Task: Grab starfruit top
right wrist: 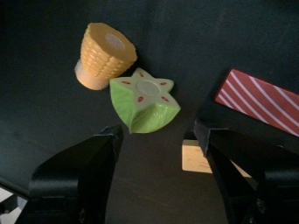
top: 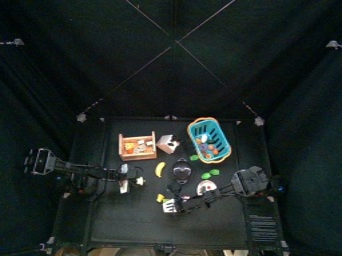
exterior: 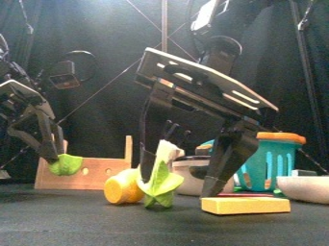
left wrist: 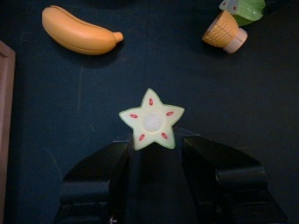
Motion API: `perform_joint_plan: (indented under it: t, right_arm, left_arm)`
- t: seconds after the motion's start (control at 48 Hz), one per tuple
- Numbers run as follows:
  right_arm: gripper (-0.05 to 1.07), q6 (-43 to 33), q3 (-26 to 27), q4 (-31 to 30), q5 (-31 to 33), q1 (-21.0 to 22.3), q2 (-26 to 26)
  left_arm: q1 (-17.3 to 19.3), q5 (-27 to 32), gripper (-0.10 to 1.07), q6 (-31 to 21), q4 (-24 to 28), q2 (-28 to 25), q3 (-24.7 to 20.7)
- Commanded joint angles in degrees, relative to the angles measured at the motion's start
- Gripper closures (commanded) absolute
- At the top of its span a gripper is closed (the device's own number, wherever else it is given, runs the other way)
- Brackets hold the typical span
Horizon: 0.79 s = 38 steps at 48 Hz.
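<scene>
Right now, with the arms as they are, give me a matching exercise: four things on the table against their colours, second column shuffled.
Things:
1 starfruit
2 corn
3 basket
4 crate

Colours:
A teal
B wood brown
C green
D orange-yellow

Pairs: 1-C, 2-D, 3-A, 4-B
</scene>
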<state>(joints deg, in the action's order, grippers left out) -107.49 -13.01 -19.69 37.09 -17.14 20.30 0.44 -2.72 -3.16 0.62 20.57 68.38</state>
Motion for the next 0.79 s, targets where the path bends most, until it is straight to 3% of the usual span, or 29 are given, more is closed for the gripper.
perform_joint_plan:
  t: [0.0, 0.479, 0.771]
  right_arm:
    - [0.05, 0.0, 1.23, -0.53, -0.09, 0.35, -1.14]
    - [0.06, 0.09, 1.93, -4.13, -0.35, 2.29, -0.53]
    - [0.18, 0.09, 1.93, -2.9, -0.44, 2.29, 0.26]
  left_arm:
    - [-0.09, -0.53, 0.22, 0.0, -0.09, 0.09, -0.44]
    - [-0.09, -0.88, 0.22, 0.0, -0.09, 0.09, 0.09]
    - [-0.09, -0.88, 0.22, 0.0, -0.18, 0.09, 0.09]
